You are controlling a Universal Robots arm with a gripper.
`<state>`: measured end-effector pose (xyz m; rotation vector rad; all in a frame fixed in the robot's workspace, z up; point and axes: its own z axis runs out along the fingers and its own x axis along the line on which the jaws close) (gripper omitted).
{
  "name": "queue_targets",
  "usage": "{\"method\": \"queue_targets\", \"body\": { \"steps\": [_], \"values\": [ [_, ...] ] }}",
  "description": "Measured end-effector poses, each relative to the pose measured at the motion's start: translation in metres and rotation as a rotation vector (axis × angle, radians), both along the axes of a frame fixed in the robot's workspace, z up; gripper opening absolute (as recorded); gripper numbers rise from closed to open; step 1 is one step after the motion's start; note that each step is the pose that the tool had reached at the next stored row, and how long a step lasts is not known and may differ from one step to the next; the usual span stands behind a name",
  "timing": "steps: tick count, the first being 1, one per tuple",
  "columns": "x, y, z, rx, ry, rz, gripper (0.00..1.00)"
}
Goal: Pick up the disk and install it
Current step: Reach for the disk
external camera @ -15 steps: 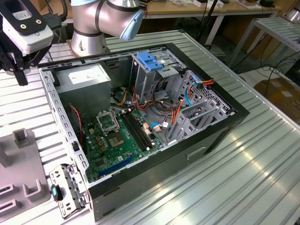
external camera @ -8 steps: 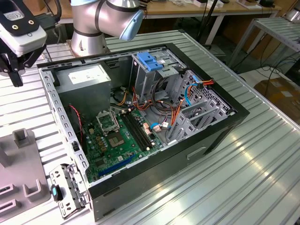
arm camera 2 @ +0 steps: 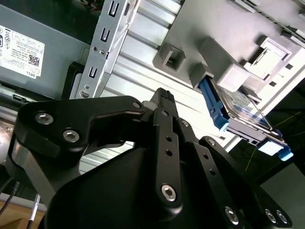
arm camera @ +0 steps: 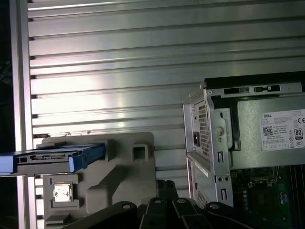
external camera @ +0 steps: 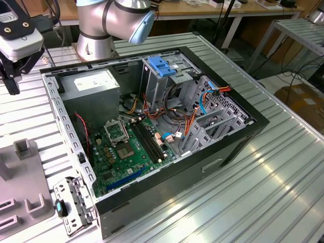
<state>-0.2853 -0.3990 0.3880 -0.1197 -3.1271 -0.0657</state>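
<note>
Ribbed aluminium table (arm camera: pixel 143 57) carries a grey fixture (arm camera: pixel 119 171), and I see the disk (arm camera: pixel 52 160) standing on edge in it, blue rail parts showing at both ends. My pincer (arm camera 2: pixel 163 95) is clenched on nothing, above the fixture and apart from the disk. The frame edge cuts off one end of the disk in the first wrist view, and I cannot make out its label. The wrist points down over the fixture, beside the open computer case (external camera: pixel 152 131).

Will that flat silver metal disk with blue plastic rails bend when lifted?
Probably not: the disk looks like a rigid metal slab, likely heavy for its size. It stands on edge in a grey plastic holder, so a nudge might tip it.
</note>
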Motion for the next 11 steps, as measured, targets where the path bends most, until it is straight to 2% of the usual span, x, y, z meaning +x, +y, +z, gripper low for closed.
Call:
{"method": "queue_targets", "body": {
  "steps": [11],
  "values": [
    [-0.011, 0.0, -0.0003, 0.0001, 0.0011, 0.0, 0.11]
  ]
}}
